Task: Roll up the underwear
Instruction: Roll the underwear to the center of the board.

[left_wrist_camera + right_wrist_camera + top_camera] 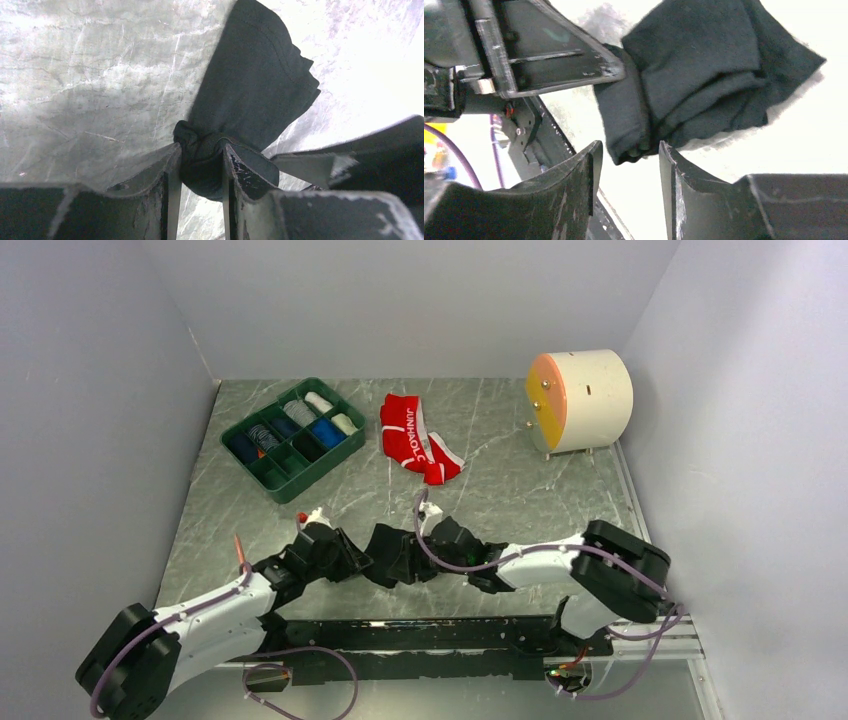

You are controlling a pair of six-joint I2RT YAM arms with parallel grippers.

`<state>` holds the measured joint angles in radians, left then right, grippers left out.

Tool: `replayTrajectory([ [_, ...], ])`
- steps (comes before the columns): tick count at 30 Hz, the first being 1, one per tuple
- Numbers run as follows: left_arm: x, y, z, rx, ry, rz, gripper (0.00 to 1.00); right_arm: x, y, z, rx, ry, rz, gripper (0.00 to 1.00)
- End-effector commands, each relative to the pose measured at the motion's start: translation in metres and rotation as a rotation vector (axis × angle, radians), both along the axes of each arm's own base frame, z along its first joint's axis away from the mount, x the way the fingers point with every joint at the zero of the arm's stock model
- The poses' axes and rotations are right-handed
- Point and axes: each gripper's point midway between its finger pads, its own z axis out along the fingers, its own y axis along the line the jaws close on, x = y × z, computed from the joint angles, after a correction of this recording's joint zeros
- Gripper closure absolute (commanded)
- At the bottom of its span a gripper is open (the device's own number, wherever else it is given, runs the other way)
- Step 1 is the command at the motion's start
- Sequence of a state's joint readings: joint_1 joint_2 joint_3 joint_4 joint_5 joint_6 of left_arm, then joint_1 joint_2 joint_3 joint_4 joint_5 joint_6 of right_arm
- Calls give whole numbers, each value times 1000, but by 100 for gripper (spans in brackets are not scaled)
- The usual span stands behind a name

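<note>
With my left hand (200,152) clamped on a bunched end of the black briefs (252,85), which lie on the worktop (520,490) between both hands, I'd close my right hand (628,150), now apart at the folded edge, over every layer before rolling tightly.

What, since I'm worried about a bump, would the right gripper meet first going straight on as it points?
The black underwear: its folded end lies just ahead of the open jaws of the right gripper, though depth is unclear.
</note>
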<state>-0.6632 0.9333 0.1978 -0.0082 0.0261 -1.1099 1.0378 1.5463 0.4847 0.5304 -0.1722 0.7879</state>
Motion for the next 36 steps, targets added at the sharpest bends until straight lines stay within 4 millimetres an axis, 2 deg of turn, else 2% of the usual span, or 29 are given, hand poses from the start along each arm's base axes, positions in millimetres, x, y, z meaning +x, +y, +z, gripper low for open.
replayTrajectory([
  [1,-27,35,-40,215,115,-24,76,20,-5,27,-184,-353,-5,51],
  [4,-27,35,-39,221,116,-31,77,13,7,45,-233,-568,70,50],
  [7,-26,32,-36,206,112,-34,77,3,22,53,-297,-761,149,49],
  [9,-25,31,-34,204,109,-34,77,-5,33,52,-361,-851,203,45],
  [14,-23,30,-32,210,103,-40,78,-6,47,38,-538,-978,269,46],
  [17,-24,29,-32,204,108,-43,78,-12,51,31,-549,-1005,310,46],
  [19,-25,29,-33,201,111,-43,78,-9,47,24,-580,-1012,310,46],
  [22,-24,28,-32,197,108,-44,78,-9,40,10,-623,-1010,328,45],
  [29,-23,26,-31,190,108,-46,79,-21,36,-26,-607,-957,419,46],
  [32,-23,25,-32,185,110,-44,79,-20,30,-44,-656,-908,431,52],
  [36,-23,25,-31,179,107,-40,78,-14,10,-66,-700,-830,402,65],
])
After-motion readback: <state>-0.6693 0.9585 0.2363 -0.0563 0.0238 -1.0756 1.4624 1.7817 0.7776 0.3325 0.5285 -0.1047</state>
